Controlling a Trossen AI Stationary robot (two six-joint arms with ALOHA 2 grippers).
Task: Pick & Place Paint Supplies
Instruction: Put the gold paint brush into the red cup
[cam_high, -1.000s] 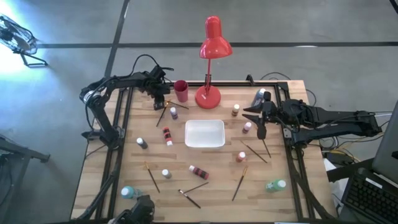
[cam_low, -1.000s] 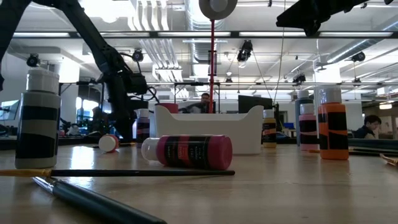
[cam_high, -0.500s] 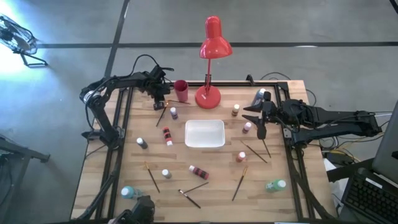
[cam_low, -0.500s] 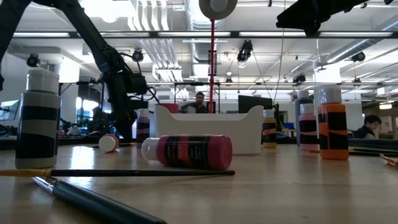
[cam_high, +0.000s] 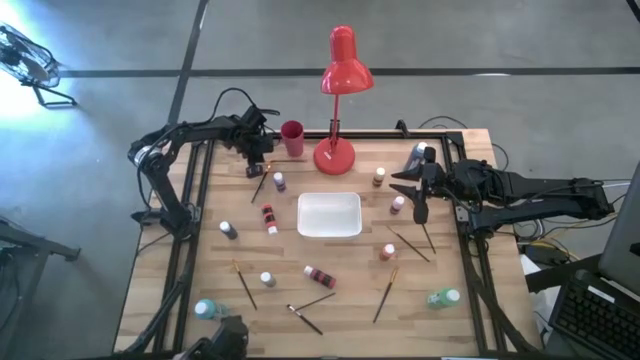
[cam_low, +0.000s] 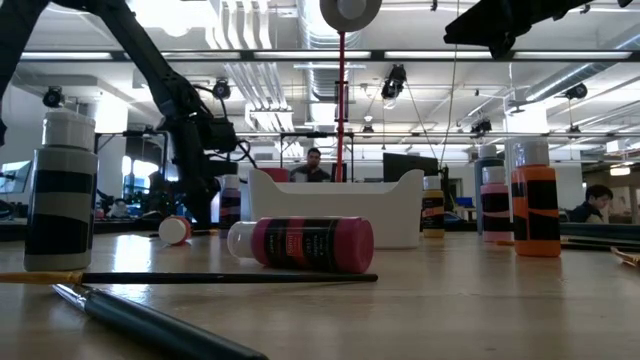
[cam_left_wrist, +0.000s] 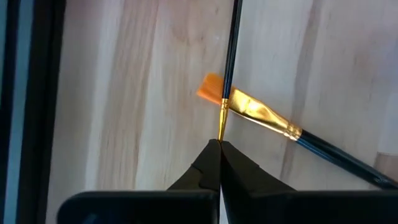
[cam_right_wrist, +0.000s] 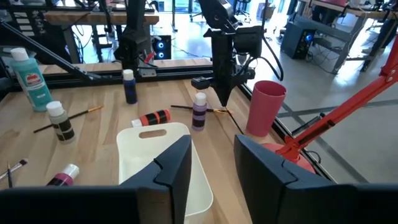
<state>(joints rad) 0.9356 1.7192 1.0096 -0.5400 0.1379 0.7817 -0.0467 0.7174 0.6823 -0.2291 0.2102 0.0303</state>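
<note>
Small paint bottles stand or lie scattered over the wooden table: a purple one (cam_high: 279, 182), a red one on its side (cam_high: 268, 218), and a pink one on its side (cam_high: 320, 275) (cam_low: 305, 243). Thin brushes lie among them (cam_high: 245, 284). My left gripper (cam_high: 258, 162) (cam_left_wrist: 219, 144) is down at the table's far left beside the red cup (cam_high: 292, 137), shut on a thin dark-handled brush (cam_left_wrist: 230, 56). A second brush with orange bristles (cam_left_wrist: 264, 116) crosses it. My right gripper (cam_high: 419, 207) (cam_right_wrist: 211, 155) hangs open above the table's right side, near a pink bottle (cam_high: 398, 205). My left gripper pinches the thin brush between its two fingertips at the gold ferrule end (cam_left_wrist: 222, 124); the fingers hide the bristles. The fingers come from above, pointing down (cam_right_wrist: 224, 93). The brush lies flat on the table, its handle running away from the fingertips.
A white tray (cam_high: 302, 215) sits at the table's centre, with the red desk lamp's base (cam_high: 335, 156) behind it. More bottles stand at the right (cam_high: 379, 177) (cam_high: 388, 252), and teal ones sit near the front corners (cam_high: 205, 309) (cam_high: 443, 297). A black frame rail edges the table.
The red cup now stands a little nearer the table's far edge than a second ago. Both arms have kept still.
</note>
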